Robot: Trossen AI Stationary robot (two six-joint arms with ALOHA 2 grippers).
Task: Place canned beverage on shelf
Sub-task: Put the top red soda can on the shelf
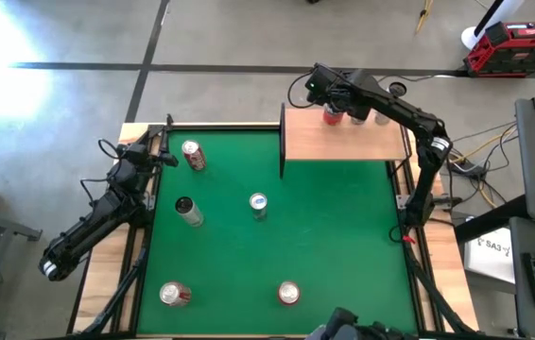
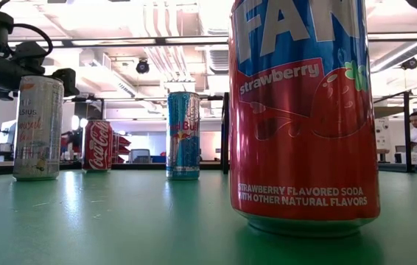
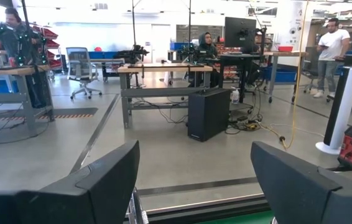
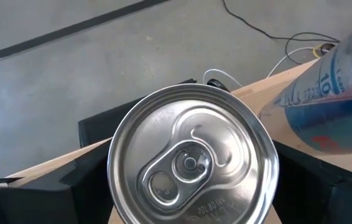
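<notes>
Right gripper (image 1: 332, 115) sits over shelf (image 1: 343, 144) back edge; we see its fingers either side of upright red can (image 1: 331, 116) standing on shelf, whether pinching or just clear we cannot tell. Two more cans beside it. Left gripper (image 1: 161, 144) waits at worktop (image 1: 343, 236) left edge, fingers pressed near together, holding nothing. We count five more cans on green worktop.

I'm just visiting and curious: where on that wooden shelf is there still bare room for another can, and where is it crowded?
The shelf is bare over most of its board, from its near edge by the green table to its middle. Its far edge is crowded: a red can and two other cans stand there, with the right gripper over the red one.
</notes>
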